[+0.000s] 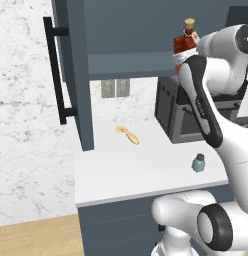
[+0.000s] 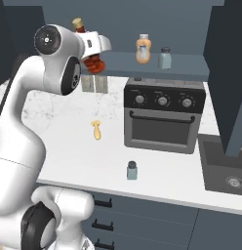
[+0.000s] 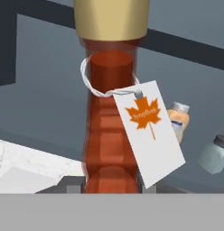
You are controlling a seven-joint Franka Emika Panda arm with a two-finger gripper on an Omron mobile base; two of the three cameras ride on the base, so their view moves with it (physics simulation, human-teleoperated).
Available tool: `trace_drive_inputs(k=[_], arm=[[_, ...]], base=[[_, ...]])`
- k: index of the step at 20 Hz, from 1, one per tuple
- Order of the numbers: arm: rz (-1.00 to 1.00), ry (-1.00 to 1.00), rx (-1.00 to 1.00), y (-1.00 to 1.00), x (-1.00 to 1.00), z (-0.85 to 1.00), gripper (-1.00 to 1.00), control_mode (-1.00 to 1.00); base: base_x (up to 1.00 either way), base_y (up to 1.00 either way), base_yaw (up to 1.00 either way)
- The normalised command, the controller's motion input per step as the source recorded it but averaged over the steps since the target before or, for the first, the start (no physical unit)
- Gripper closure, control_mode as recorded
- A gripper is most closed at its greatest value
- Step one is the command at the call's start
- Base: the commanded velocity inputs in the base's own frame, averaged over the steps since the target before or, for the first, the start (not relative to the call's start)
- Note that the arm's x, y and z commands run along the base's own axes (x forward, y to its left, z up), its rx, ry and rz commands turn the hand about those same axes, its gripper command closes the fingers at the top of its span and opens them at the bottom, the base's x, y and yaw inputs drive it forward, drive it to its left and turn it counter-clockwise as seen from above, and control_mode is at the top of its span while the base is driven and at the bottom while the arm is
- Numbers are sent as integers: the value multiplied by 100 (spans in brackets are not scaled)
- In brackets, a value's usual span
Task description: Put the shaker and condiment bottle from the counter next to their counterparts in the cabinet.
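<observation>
1. White surface (image 2: 59, 161) carries the shaker (image 2: 131, 170) near its front edge, untouched.
2. Pincer (image 2: 93, 58) pinches the condiment bottle (image 2: 89, 49), raised at the cabinet (image 1: 126, 64) shelf's left end, apparently not yet set down beside the counterparts (image 2: 143, 49).
3. Bottle: ribbed red-brown, tan cap, maple-leaf tag.
</observation>
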Motion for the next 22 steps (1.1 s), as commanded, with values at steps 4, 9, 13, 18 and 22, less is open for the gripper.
trace_drive_inputs(k=[4, 9, 13, 18, 22], arm=[[-18, 4, 0, -8, 39, 0, 100, -100], [-21, 4, 0, -8, 39, 0, 100, -100], [-16, 3, 5, -12, 19, 0, 100, -100], [-13, 3, 14, -16, 6, 0, 100, -100], [-8, 2, 13, -11, 9, 0, 100, -100]], base=[[0, 0, 0], [0, 0, 0], [0, 0, 0], [0, 0, 0], [0, 0, 0]])
